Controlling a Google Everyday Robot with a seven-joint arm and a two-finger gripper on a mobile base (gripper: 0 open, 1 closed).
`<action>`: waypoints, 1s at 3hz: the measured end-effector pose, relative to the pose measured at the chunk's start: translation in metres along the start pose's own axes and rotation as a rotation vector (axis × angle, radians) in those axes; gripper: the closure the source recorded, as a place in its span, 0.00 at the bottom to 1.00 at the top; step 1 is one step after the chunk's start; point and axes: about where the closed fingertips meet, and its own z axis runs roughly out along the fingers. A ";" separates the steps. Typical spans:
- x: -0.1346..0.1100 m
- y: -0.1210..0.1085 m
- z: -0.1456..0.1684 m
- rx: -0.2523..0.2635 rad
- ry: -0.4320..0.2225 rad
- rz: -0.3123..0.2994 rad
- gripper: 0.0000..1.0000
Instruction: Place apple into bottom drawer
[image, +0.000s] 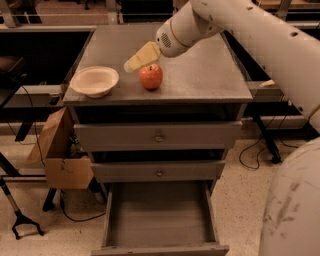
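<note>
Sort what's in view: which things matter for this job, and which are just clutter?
Job: apple, on the cabinet top; bottom drawer, open; gripper, just above-left of the apple.
Lying about: bowl; box; upper drawers.

Dim, warm overhead light is falling on the grey cabinet top (210, 80), palest around the apple (150, 76), where the gripper (131, 64) is hovering just above-left. Beneath that top, drawer gaps are sinking into black shadow, and the open bottom drawer (160, 215) is lying in dull shade.
</note>
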 end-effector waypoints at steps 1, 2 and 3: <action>0.019 0.005 0.022 -0.036 0.017 0.032 0.00; 0.029 0.000 0.040 -0.014 0.016 0.064 0.00; 0.026 -0.009 0.054 0.060 0.007 0.084 0.00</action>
